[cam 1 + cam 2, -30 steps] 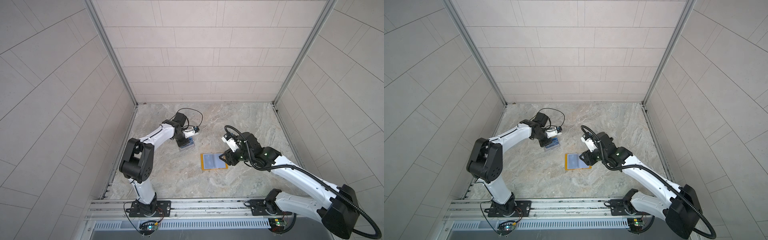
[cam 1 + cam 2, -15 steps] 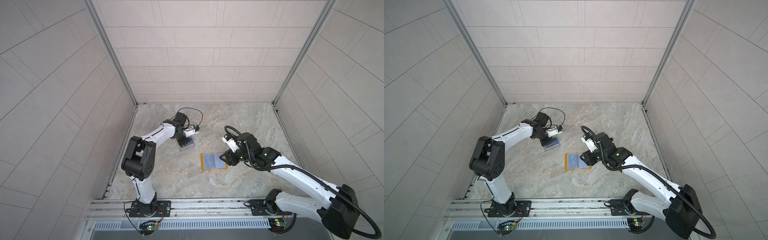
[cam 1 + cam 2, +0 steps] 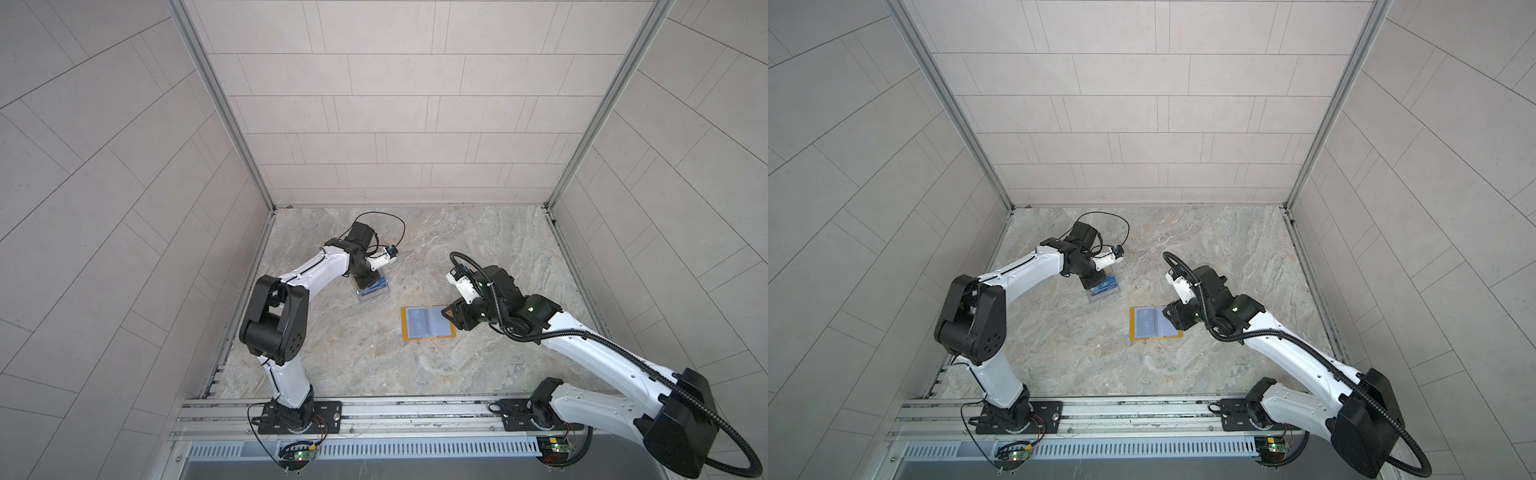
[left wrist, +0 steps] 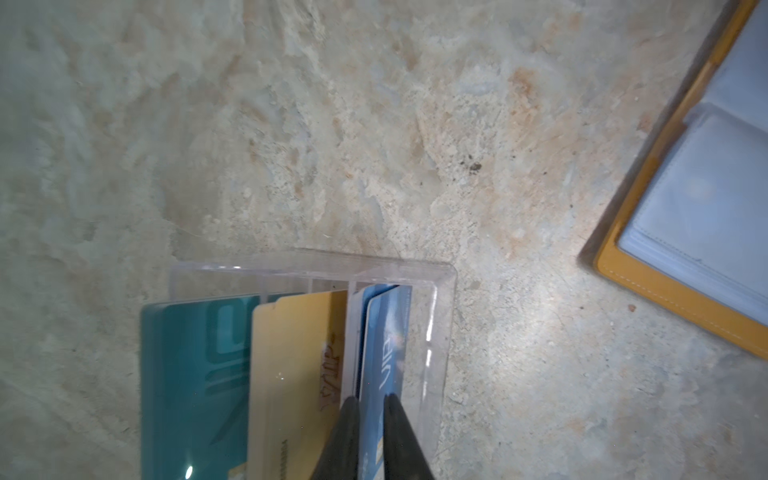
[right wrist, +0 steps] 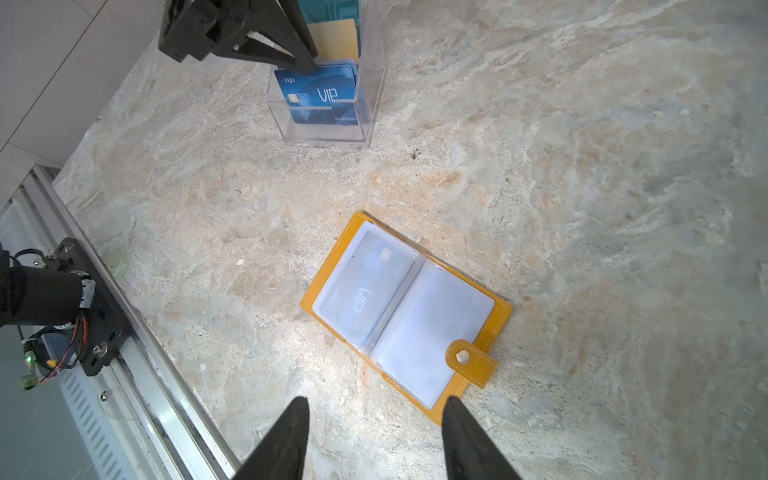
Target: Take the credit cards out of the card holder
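While the left pincer [image 4: 370,401] stands over the clear acrylic stand [image 4: 442,316], its jaws are almost closed on either side of a blue card [image 4: 386,332] in the front slot; whether they press it we cannot tell. A gold card [image 4: 291,365] stands in the slot behind. In both top views this stand is at about ten o'clock from the card holder [image 3: 438,328], which lies open on the worktop [image 3: 374,365]. The right pincer [image 5: 376,399] hovers at its three o'clock side, jaws well apart and holding nothing. Through the milky sleeve [image 5: 340,328] on the nine o'clock page we read one credit card [image 5: 365,286], so we judge the task unfinished. This card should be light, stiff and smooth, the sleeve soft and slippery. The holder may slide or lift, so one pincer should press it down while the other pinches the card's edge at the sleeve mouth; where that mouth is we cannot see.
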You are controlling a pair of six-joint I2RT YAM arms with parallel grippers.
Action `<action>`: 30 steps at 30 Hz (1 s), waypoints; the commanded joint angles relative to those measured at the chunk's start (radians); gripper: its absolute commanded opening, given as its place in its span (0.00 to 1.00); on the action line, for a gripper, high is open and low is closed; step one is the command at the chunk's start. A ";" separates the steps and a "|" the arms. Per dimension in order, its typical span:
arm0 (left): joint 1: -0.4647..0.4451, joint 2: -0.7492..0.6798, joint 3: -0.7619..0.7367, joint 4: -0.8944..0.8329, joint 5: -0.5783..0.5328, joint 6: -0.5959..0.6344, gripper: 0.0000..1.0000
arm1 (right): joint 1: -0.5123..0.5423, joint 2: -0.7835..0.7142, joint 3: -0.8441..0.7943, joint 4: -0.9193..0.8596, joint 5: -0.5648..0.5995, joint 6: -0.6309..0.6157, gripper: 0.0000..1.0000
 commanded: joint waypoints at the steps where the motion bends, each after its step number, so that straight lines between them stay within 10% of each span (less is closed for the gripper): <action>1: 0.005 -0.065 -0.024 0.062 -0.054 -0.027 0.19 | -0.004 0.000 -0.017 -0.005 0.073 0.011 0.54; 12: 0.004 -0.292 -0.185 0.220 -0.228 -0.220 0.25 | 0.077 0.075 0.018 -0.026 0.244 0.008 0.54; 20: -0.001 -0.607 -0.486 0.403 -0.127 -0.460 0.26 | 0.208 0.216 0.092 -0.001 0.273 0.023 0.54; 30: 0.005 -0.949 -0.727 0.499 -0.131 -0.639 0.62 | 0.332 0.424 0.165 0.049 0.289 0.054 0.54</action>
